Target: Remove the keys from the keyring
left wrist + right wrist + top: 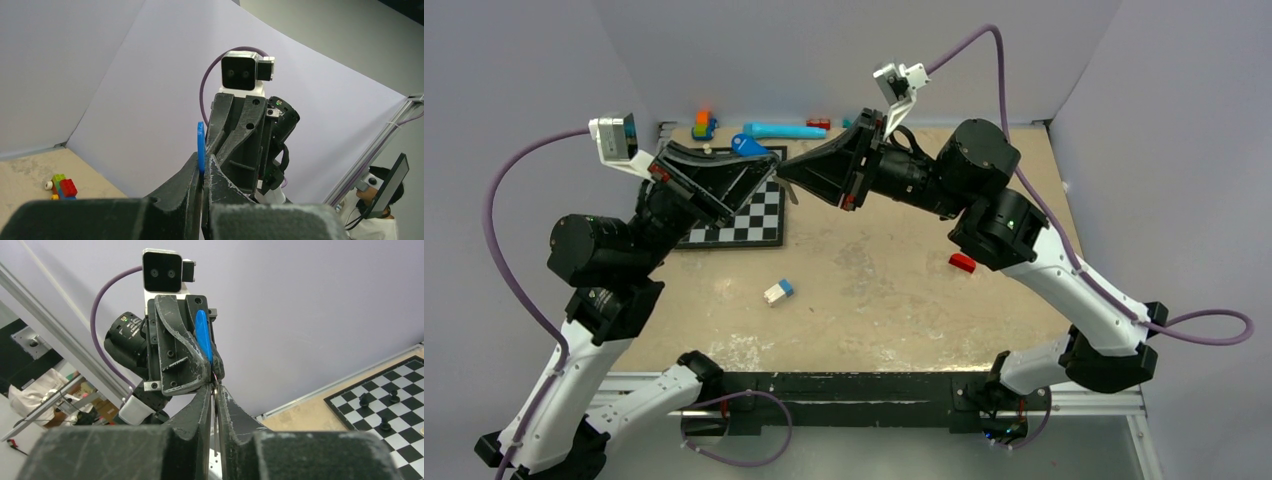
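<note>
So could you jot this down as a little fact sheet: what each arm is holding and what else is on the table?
left gripper: shut on the blue-headed key, lifted off the table
right gripper: shut on a thin metal piece; ring or silver key, cannot tell
arms: tips meet head-on above the chessboard
loose on table: white-and-blue block, red block
task state: pieces appear to be still joined between the two grippers
</note>
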Controlling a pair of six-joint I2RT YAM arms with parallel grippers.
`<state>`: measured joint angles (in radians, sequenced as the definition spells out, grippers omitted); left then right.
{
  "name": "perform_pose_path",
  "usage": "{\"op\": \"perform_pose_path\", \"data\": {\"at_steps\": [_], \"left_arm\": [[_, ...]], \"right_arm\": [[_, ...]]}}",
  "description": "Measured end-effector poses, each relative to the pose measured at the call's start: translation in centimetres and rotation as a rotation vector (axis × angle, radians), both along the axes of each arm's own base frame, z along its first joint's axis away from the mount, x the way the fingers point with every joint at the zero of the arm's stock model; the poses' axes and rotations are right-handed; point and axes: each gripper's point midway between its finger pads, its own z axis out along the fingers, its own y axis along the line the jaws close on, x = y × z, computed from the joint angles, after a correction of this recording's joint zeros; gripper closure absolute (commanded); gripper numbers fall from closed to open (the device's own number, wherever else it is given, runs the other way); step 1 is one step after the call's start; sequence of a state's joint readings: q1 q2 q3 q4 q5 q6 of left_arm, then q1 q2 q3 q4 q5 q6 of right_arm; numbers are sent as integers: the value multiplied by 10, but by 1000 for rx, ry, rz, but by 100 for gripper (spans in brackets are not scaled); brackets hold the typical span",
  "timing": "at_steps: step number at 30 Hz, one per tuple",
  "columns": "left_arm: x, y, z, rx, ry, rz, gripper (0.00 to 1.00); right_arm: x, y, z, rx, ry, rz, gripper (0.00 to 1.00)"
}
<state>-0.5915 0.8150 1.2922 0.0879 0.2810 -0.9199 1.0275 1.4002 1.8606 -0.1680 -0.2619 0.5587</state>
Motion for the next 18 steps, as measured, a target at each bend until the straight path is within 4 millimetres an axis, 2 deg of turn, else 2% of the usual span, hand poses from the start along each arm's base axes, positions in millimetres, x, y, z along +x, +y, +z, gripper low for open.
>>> {"op": "perform_pose_path", "data": {"at_steps": [6, 8, 12, 18], "left_arm": [[1, 3, 2, -12, 1, 15, 100], [1, 4, 3, -17, -3, 18, 100], [1, 4, 4, -19, -4, 20, 100], [1, 4, 4, -20, -2, 21, 100]], "right_arm": [[-2, -2, -4, -3, 6, 2, 80], [-2, -3, -5, -5, 8, 2, 84], [-2, -3, -5, -3, 8, 5, 99], [-5, -2, -5, -2, 7, 20, 100]]}}
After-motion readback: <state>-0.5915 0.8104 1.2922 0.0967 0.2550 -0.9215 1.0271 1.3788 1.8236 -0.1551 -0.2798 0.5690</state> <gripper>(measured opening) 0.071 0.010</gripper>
